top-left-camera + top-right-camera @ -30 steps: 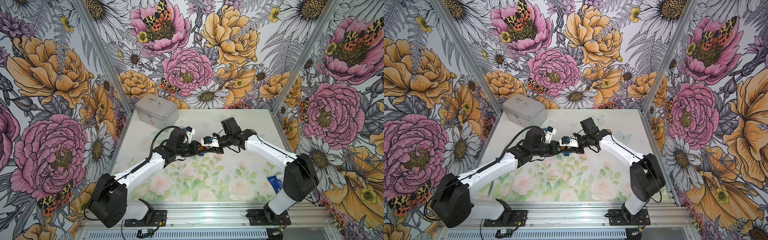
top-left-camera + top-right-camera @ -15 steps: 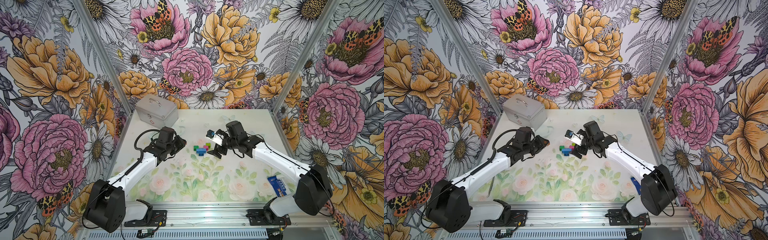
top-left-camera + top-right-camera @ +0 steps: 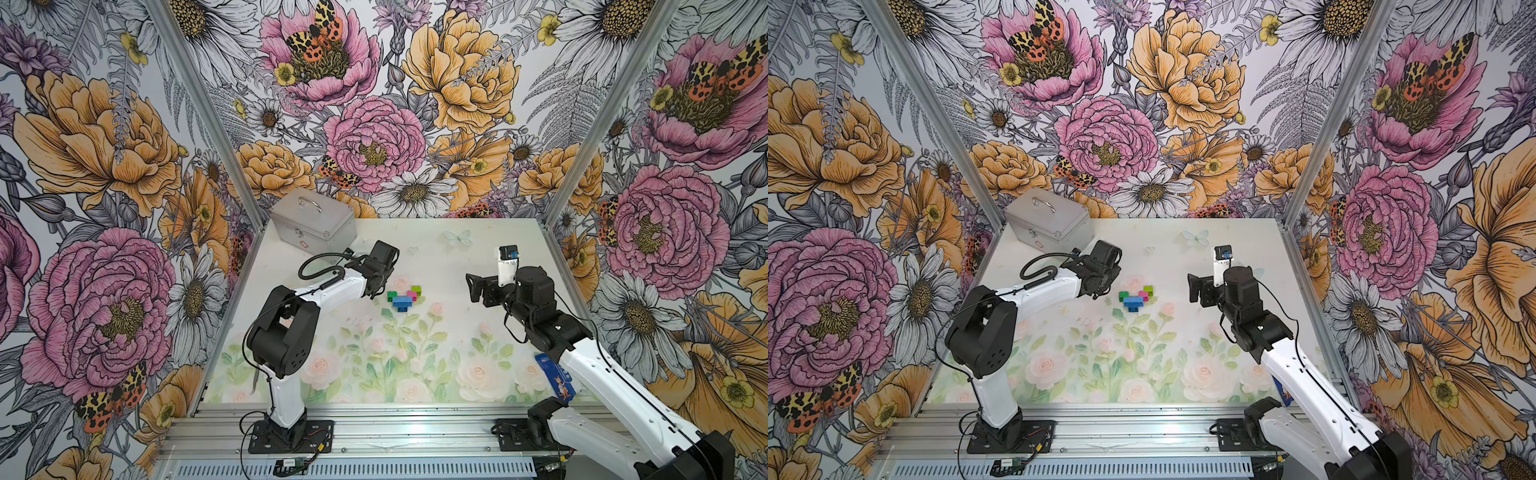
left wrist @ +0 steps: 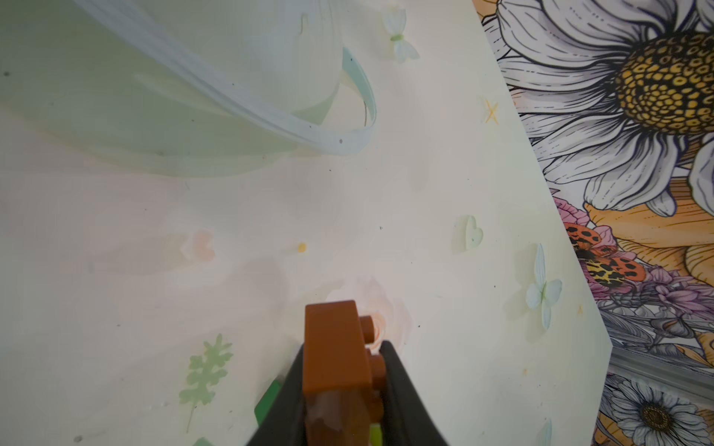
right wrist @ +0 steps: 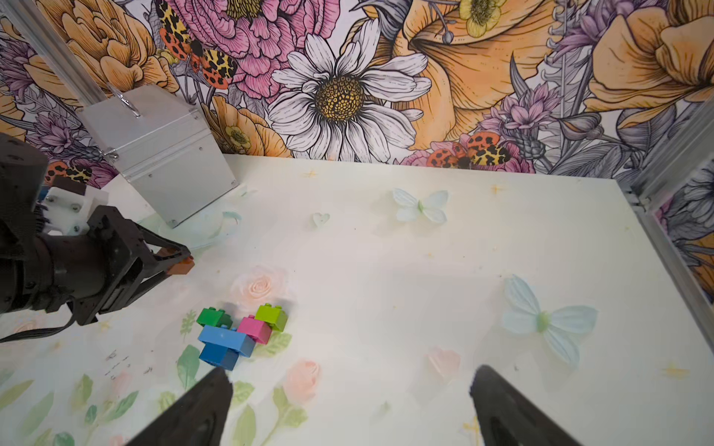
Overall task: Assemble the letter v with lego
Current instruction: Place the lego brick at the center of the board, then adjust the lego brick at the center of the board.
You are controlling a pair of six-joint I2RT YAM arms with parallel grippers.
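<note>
The flowered table point(image 3: 457, 324) fills the lower middle of both top views, with the silver case point(image 3: 313, 224) in its upper left corner and a flat blue packet point(image 3: 555, 374) at its lower right edge, partly under the right arm. Neither plays any part in the build. The right gripper point(image 5: 351, 382) hangs to the right of centre with its jaws spread wide and nothing between them, well apart from the bricks. The left gripper point(image 5: 175, 259) sits just left of centre, clenched on the brown brick point(image 4: 336, 355), which pokes out past its tips with the studs turned sideways. At the centre of the table lies the letter v point(image 3: 402, 297), nearly whole: a dark blue brick point(image 5: 218, 355) forms the point, a light blue brick point(image 5: 226, 338) spans above it, and a green brick point(image 5: 212, 317) starts the left arm. A pink brick point(image 5: 255, 328) starts the right arm, which is capped by a lime brick point(image 5: 272, 314). The green arm has no tip, so the job looks close to its end. What appears to be left is seating the brown brick on the green one, which calls for turning its studs to match and probably bracing the cluster so it does not slide.
</note>
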